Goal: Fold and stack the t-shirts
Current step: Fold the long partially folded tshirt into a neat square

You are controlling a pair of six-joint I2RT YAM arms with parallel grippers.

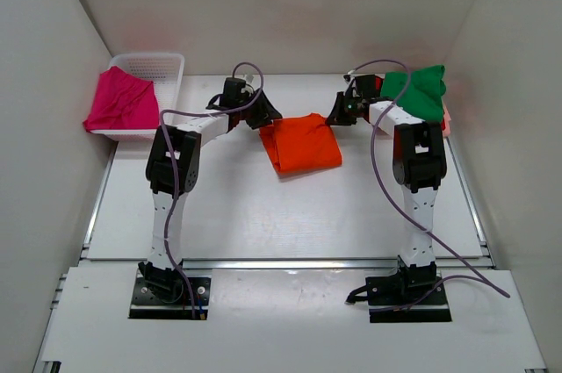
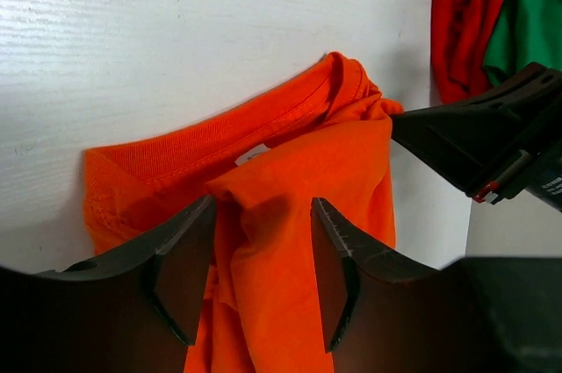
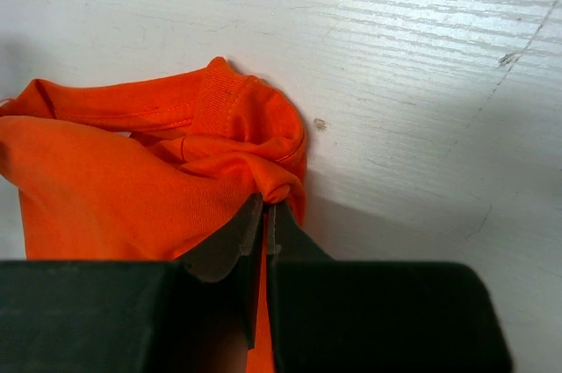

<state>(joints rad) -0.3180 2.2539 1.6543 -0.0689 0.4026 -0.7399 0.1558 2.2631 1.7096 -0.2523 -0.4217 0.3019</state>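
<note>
The orange shirt [image 1: 301, 145] lies partly folded near the far edge of the table [image 1: 263, 224], about midway between its left and right edges. My right tool [image 3: 266, 206] is clamped on a bunched bit of it by the collar. My left tool [image 2: 263, 204] is open, its fingers [image 2: 184, 237] standing either side of a raised fold, and I cannot tell whether they touch the cloth.

The main risk, as I judge it, is an uneven hold. If I lift or drag with the right side alone, the shirt may twist about that one pinch and the fold could fall open. The pinch looks small and close to the cloth's edge, so the soft knit could slide out under a pull. If my left tool shuts where it stands, it may catch only the upper layer, and the crease would come out crooked.

My two tools are near each other over the shirt, so a careless inward move could knock them together. The green shirt [image 1: 420, 92] and the red shirt [image 2: 461, 22] sit in the far right corner, near my right tool, where a wide sweep could drag them.
</note>
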